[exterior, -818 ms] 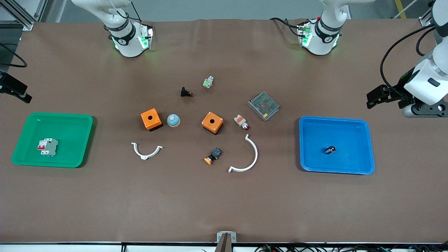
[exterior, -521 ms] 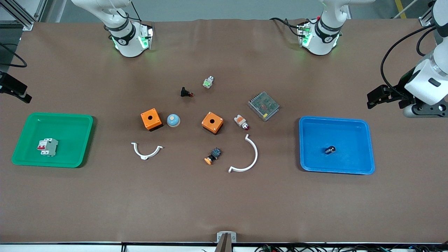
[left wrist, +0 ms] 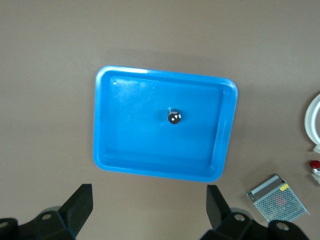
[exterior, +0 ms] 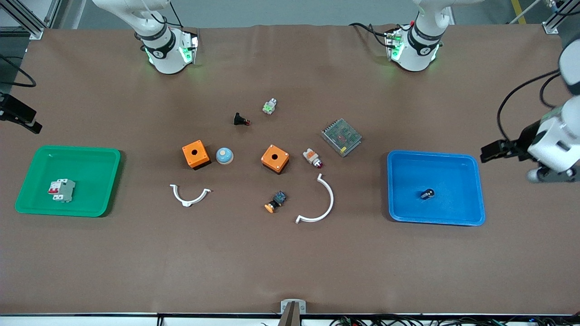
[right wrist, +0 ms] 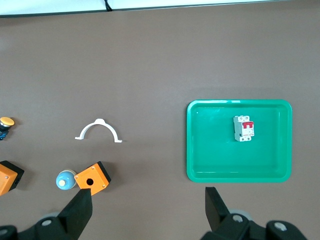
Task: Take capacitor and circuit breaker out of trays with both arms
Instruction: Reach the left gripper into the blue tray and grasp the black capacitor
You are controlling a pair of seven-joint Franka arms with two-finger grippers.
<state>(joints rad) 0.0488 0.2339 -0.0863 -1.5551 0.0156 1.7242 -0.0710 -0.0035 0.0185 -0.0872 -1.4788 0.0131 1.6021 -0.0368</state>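
Observation:
The capacitor (exterior: 427, 194), a tiny black cylinder with a shiny end, lies in the blue tray (exterior: 471, 213); it also shows in the left wrist view (left wrist: 174, 117). The breaker (exterior: 61, 190), white-grey with red levers, lies in the green tray (exterior: 31, 203) and shows in the right wrist view (right wrist: 243, 128). My left gripper (exterior: 521, 158) is open and empty, high over the bare table beside the blue tray at the left arm's end (left wrist: 148, 212). My right gripper (exterior: 20, 118) is open and empty over the table's right-arm end, above the green tray's corner (right wrist: 148, 210).
In the table's middle lie two orange boxes (exterior: 195, 154) (exterior: 275, 158), a blue dome (exterior: 224, 155), two white curved clips (exterior: 189, 195) (exterior: 319, 203), an orange-capped push button (exterior: 275, 202), a metal mesh box (exterior: 341, 136), a white-and-orange part (exterior: 312, 157) and two small parts (exterior: 241, 119) (exterior: 269, 106).
The left arm's hand has shifted lower in the front view, coming level with the blue tray's rim. The right arm and all the parts stay put.

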